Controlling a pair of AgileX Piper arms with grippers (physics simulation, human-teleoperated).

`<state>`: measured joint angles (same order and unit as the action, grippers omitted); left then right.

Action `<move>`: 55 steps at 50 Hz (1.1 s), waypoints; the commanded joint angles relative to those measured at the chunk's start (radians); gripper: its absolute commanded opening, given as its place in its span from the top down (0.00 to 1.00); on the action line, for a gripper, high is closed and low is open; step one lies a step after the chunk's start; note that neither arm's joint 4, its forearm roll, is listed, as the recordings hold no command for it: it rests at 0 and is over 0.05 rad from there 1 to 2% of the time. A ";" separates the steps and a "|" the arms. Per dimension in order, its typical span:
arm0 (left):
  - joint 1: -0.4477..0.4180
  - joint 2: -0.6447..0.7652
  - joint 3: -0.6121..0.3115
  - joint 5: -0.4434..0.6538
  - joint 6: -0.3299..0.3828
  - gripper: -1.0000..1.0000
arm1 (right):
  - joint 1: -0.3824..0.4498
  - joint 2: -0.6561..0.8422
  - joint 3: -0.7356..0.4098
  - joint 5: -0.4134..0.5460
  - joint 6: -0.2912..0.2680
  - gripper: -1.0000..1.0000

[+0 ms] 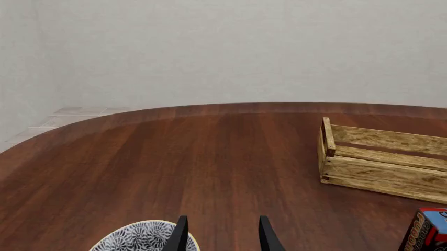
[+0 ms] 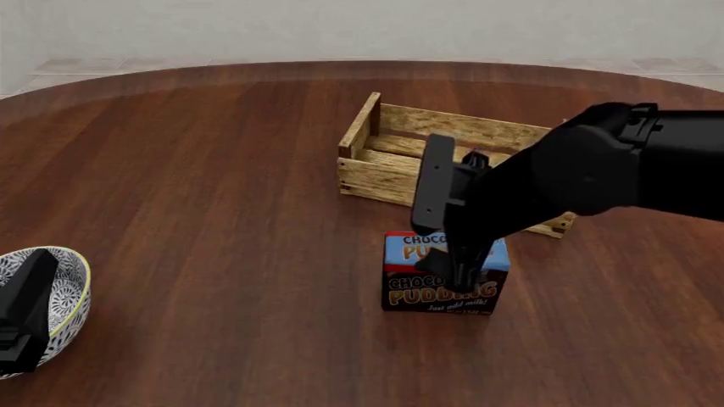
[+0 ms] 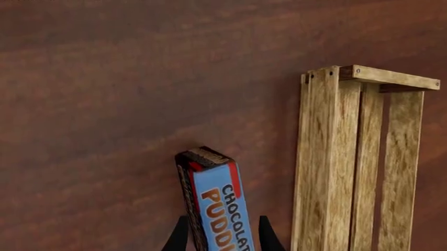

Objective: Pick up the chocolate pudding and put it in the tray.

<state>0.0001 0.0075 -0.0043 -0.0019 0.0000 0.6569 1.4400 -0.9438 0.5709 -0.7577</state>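
Observation:
The chocolate pudding (image 2: 442, 298) stands upright on the wooden table, just in front of the tray (image 2: 391, 174). My right gripper (image 2: 459, 270) comes down over the carton. In the right wrist view the carton (image 3: 218, 201) lies between the two fingertips of my right gripper (image 3: 222, 238), which is open with a finger on each side. The tray (image 3: 335, 157) lies close beside the carton and is empty. My left gripper (image 1: 222, 238) is open and empty at the near left. The left wrist view also shows the tray (image 1: 384, 175) and a corner of the carton (image 1: 427, 231).
A white patterned bowl (image 2: 66, 280) sits at the near left under my left gripper (image 2: 20, 326); it also shows in the left wrist view (image 1: 140, 236). The table's curved far edge (image 1: 231, 106) meets a pale wall.

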 commanded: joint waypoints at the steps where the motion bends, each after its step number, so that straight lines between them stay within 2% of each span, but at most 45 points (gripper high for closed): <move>1: 0.000 0.000 0.000 0.000 0.000 0.00 | 0.002 0.016 -0.005 -0.007 0.007 0.00; 55: 0.000 0.000 0.000 0.000 0.000 0.00 | -0.001 0.083 0.010 -0.066 0.044 0.00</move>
<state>0.0000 0.0075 -0.0043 -0.0019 0.0000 0.6544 1.5121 -0.9327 0.5137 -0.7218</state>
